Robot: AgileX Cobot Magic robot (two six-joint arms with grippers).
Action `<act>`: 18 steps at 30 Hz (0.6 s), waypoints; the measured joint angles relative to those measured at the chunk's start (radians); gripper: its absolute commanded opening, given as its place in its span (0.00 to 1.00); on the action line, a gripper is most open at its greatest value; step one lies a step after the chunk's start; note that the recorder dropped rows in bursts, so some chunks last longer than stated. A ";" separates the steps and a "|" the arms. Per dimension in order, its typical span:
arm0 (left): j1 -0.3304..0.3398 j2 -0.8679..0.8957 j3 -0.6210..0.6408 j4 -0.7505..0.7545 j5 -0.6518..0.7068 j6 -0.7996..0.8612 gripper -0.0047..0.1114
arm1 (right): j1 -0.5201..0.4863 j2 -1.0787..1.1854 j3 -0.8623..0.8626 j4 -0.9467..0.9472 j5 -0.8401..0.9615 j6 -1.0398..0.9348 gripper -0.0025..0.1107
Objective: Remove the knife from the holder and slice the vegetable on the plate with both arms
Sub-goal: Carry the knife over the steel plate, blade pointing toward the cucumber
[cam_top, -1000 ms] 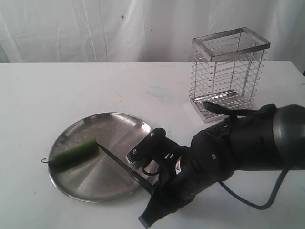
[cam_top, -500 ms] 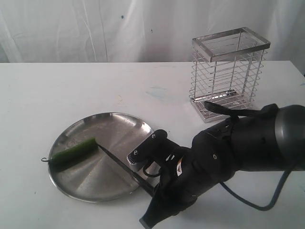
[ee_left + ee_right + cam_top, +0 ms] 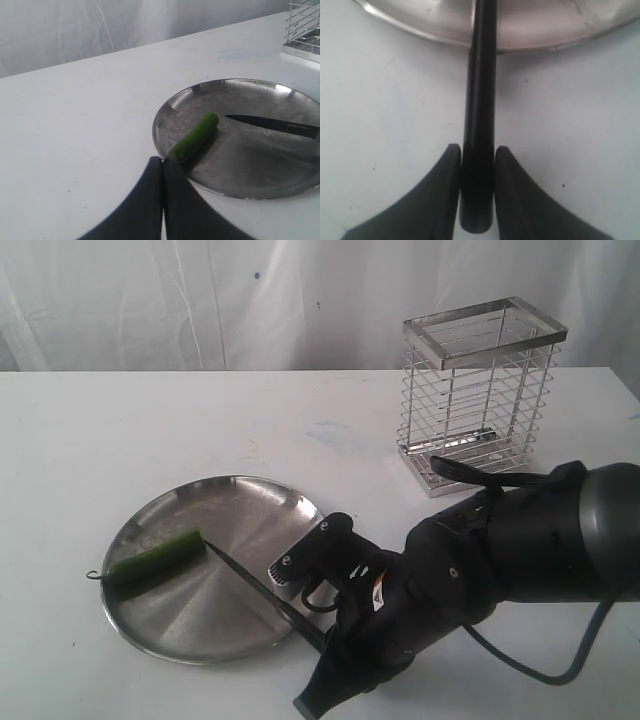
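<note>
The vegetable (image 3: 155, 559), a short dark green cylinder with a thin curled stem, lies on the left part of the steel plate (image 3: 250, 502). My right gripper (image 3: 478, 148) is shut on the black handle of the knife (image 3: 255, 585). The dark blade reaches across the plate, and its point sits just beside the vegetable's blunt end. In the left wrist view my left gripper (image 3: 162, 159) is shut with nothing in it, its tips near the plate's rim (image 3: 165, 107) and the vegetable's (image 3: 195, 137) stem end. This gripper is outside the exterior view. The knife blade (image 3: 270, 123) shows there too.
The chrome wire holder (image 3: 478, 390) stands at the back right of the white table, and it looks empty. My bulky right arm (image 3: 500, 560) fills the front right, between the plate and the holder. A white curtain hangs behind the table.
My right wrist has shifted slightly over the table with the knife still held. The vegetable looked blurred a second ago and now lies still.
</note>
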 measured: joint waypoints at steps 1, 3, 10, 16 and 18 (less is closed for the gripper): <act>0.000 0.000 0.000 0.000 0.000 0.000 0.04 | 0.000 0.000 0.000 0.000 -0.006 0.000 0.21; 0.000 0.000 0.000 0.000 0.000 0.000 0.04 | 0.000 0.000 0.000 0.000 -0.013 0.000 0.22; 0.000 0.000 0.000 0.000 0.000 0.000 0.04 | 0.000 0.000 0.000 0.000 -0.014 0.002 0.38; 0.000 0.000 0.000 0.000 0.000 0.000 0.04 | 0.000 0.000 0.000 0.000 -0.014 0.002 0.39; 0.000 0.000 0.000 0.000 0.000 0.000 0.04 | 0.000 0.000 0.000 0.000 -0.018 0.000 0.39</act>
